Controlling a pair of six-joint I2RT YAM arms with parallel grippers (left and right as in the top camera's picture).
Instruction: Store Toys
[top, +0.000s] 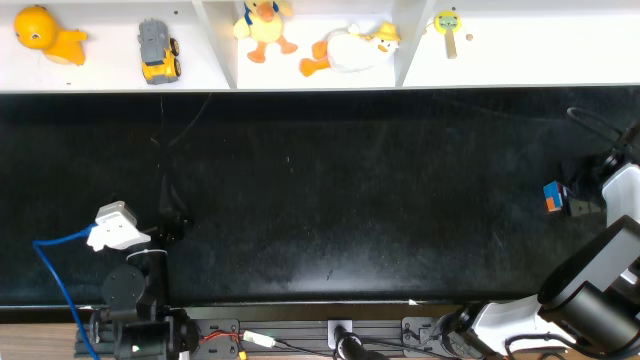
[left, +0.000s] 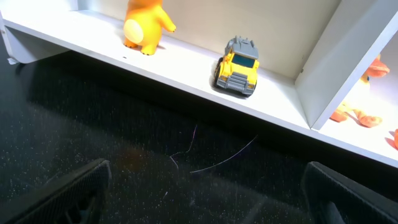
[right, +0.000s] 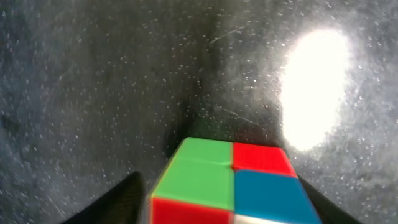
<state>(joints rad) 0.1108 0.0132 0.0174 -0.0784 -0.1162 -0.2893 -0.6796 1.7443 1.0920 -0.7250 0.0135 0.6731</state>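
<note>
My right gripper is at the table's right edge, closing on a small puzzle cube. The right wrist view has the cube, with green, red and blue faces, between the two fingers just above the black tabletop. My left gripper stays near the front left, open and holding nothing; its fingers stand wide apart and face the shelf. An orange duck and a yellow truck stand in the shelf's left compartment.
A white shelf runs along the back of the black table. Its middle compartment holds a yellow duck plush and a white duck plush; the right one holds a small yellow toy. A blue cable hangs by the left arm.
</note>
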